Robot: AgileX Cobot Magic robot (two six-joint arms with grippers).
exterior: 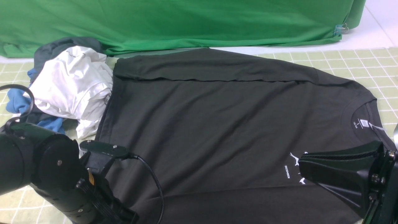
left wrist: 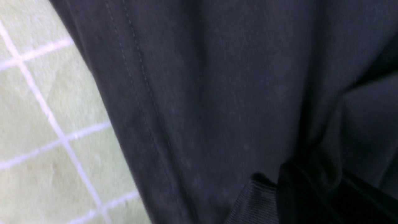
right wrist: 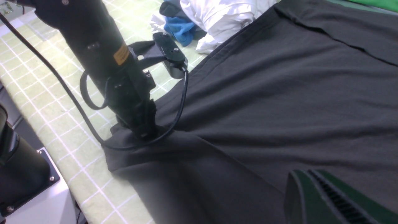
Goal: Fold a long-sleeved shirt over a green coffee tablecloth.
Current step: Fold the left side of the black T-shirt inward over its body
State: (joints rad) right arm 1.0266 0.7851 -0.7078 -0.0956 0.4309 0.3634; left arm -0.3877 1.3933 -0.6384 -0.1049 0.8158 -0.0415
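Observation:
The long-sleeved shirt (exterior: 217,124) lies spread flat on the green coffee tablecloth (exterior: 357,59), collar and white neck label to the right, hem to the left. Its far sleeve is folded in along the back edge. My left gripper (right wrist: 143,133) stands at the near left corner by the hem, and the dark fabric (left wrist: 233,93) bunches up between its closed fingers (left wrist: 258,196). My right gripper (exterior: 303,165) hovers shut over the chest print, jaws together with nothing in them (right wrist: 298,180). The left fingertips are hidden in the front view.
A heap of white and blue garments (exterior: 71,90) lies on the tablecloth against the shirt's hem at the left. Bright green fabric (exterior: 186,21) with a clip (exterior: 340,29) hangs along the back. The robot's base (right wrist: 25,174) sits at the near table edge.

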